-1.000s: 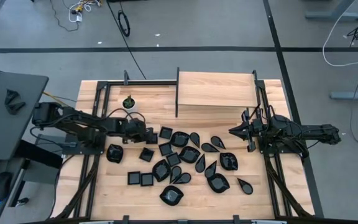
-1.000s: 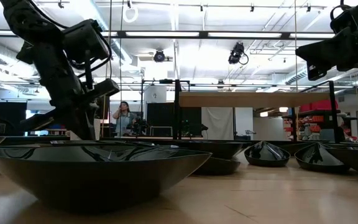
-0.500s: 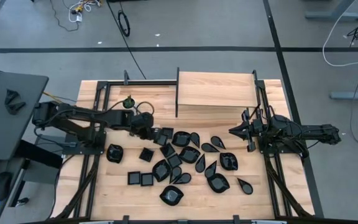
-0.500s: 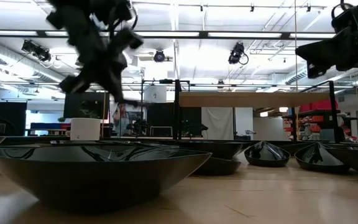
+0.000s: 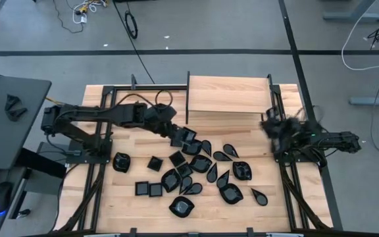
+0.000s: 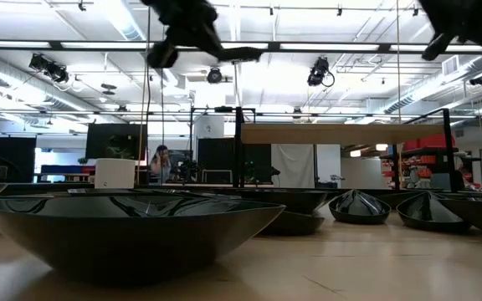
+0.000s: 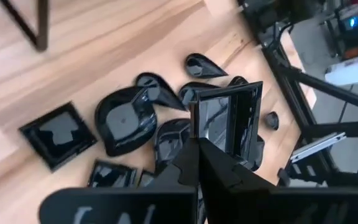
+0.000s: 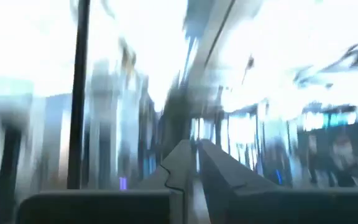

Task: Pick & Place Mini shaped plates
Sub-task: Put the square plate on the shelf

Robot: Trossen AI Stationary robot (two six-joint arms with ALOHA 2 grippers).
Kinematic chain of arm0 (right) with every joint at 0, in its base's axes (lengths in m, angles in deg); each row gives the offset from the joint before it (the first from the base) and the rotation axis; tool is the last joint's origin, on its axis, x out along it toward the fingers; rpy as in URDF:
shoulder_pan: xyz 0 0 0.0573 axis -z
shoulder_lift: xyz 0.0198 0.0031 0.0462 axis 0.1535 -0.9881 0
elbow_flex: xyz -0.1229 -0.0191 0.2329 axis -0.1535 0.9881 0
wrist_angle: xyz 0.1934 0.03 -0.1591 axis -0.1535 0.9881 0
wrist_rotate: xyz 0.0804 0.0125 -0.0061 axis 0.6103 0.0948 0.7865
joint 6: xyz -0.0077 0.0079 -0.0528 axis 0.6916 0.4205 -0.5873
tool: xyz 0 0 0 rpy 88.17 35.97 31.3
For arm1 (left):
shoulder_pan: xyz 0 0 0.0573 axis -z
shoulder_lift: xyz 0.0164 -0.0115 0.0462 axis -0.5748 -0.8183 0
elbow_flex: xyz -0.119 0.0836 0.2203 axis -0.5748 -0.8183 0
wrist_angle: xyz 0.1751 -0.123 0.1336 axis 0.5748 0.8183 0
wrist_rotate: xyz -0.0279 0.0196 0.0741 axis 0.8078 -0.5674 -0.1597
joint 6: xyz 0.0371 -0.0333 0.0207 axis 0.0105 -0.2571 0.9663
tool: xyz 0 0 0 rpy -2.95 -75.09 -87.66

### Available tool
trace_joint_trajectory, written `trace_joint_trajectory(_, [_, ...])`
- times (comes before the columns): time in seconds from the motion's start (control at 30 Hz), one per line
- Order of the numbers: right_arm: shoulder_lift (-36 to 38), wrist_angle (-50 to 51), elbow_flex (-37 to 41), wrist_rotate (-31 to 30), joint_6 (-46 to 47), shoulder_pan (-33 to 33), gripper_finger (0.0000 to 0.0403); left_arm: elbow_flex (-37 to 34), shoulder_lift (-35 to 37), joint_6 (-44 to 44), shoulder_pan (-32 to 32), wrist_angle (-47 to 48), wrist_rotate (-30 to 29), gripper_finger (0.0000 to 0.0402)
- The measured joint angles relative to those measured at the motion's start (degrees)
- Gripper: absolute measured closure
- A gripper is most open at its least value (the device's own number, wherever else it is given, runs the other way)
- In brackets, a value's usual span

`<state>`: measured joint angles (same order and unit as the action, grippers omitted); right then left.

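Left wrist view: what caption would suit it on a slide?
The left gripper, shut on a square black plate, carries it above more black plates on the wooden table.

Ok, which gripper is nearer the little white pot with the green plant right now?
Left. The left gripper, holding a square plate, is just right of the white pot above the pile. The right gripper is across the table by the right rail.

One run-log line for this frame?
left gripper: shut on square plate, lifted above plate pile | right gripper: empty, at table's right edge, moving
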<state>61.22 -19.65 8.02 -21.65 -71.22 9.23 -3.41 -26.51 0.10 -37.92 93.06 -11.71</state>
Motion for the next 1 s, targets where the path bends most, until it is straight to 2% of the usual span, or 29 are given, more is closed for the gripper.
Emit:
trace_joint_trajectory(0.07, [0.0,-5.7,0.0,-6.0,6.0,0.0,0.0364,2.9,-2.4,1.6,0.0,-0.3,0.0,0.0398])
trace_joint_trajectory(0.13, [0.0,-5.4,-1.4,-8.0,11.3,0.0,0.0364,5.7,-4.9,3.0,0.0,0.0,0.0,0.0398])
trace_joint_trajectory(0.2, [-1.0,0.4,-4.8,-8.0,17.3,0.0,0.0364,8.0,-7.0,4.3,-0.3,-0.3,0.2,0.0398])
trace_joint_trajectory(0.3, [-5.9,14.7,-12.5,-7.7,25.1,-0.1,0.0364,11.1,-10.1,5.9,-1.1,-0.3,1.8,0.0398])
trace_joint_trajectory(0.57, [-30.8,35.6,-35.0,-2.8,28.2,-0.1,0.0364,15.0,-13.6,10.2,-4.7,4.0,4.7,0.0398])
trace_joint_trajectory(0.7, [-44.9,50.2,-48.4,0.1,30.3,-0.1,0.0364,15.1,-13.5,13.3,-6.1,4.1,6.3,0.0396])
trace_joint_trajectory(0.83, [-58.2,64.9,-60.7,2.8,27.7,0.0,0.0364,15.1,-13.5,16.5,-6.9,3.9,8.8,0.0394])
trace_joint_trajectory(1.0, [-71.1,73.2,-71.0,5.3,25.2,1.0,0.0344,15.1,-13.5,19.2,-7.0,4.0,9.9,0.0395])
